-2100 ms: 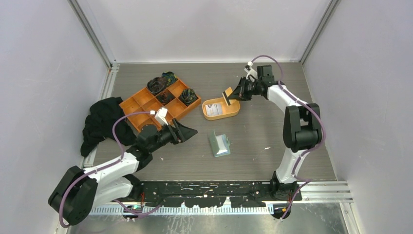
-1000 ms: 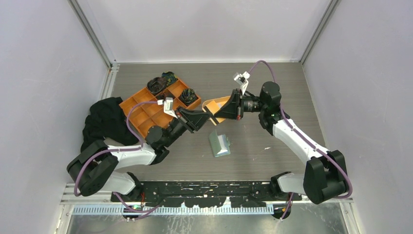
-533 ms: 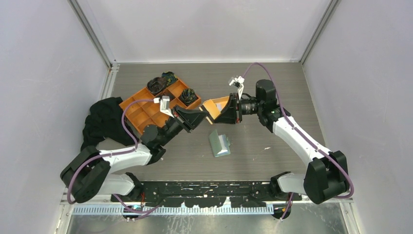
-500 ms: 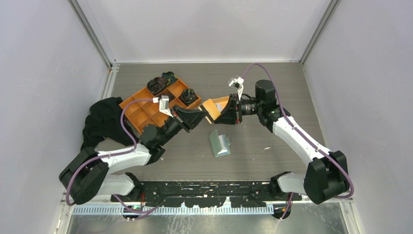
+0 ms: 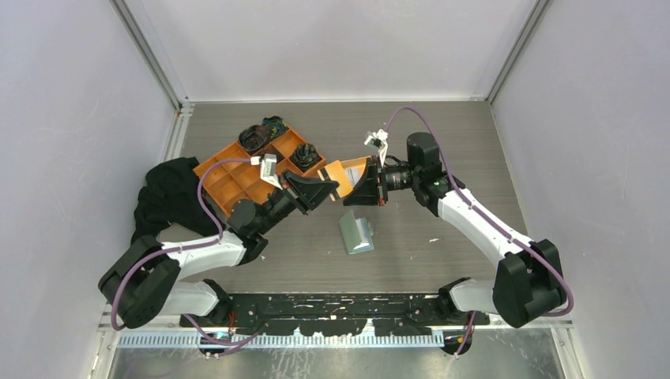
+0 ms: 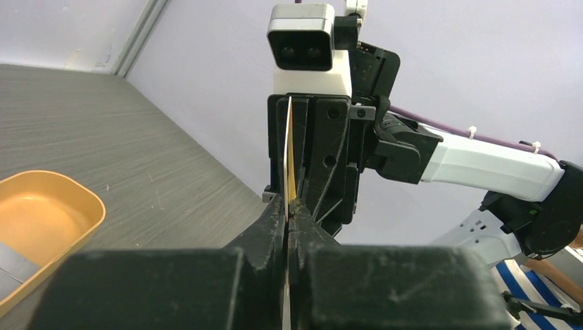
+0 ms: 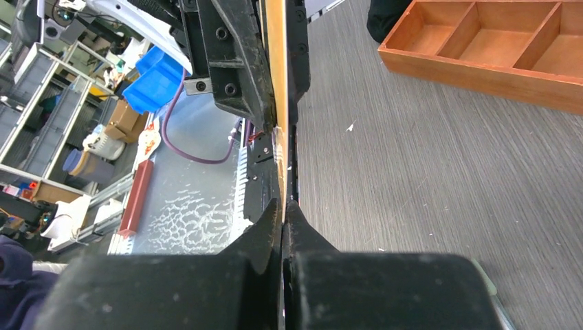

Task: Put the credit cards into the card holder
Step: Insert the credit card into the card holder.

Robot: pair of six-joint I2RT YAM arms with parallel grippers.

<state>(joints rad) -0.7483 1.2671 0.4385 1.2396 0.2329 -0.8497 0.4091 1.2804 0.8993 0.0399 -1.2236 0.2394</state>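
Left hand [image 5: 335,188], right hand [image 5: 348,194], clamped tip-to-tip

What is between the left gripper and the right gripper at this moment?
One credit card, seen edge-on. The left gripper and the right gripper are both shut on it from opposite ends. Both wrist views show this.

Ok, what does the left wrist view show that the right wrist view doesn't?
Only left wrist: the orange oval dish, a second card lying in it. Only right wrist: the orange compartment tray and a black cloth. Both: one credit card, edge-on, pinched between the left fingers and the right fingers.
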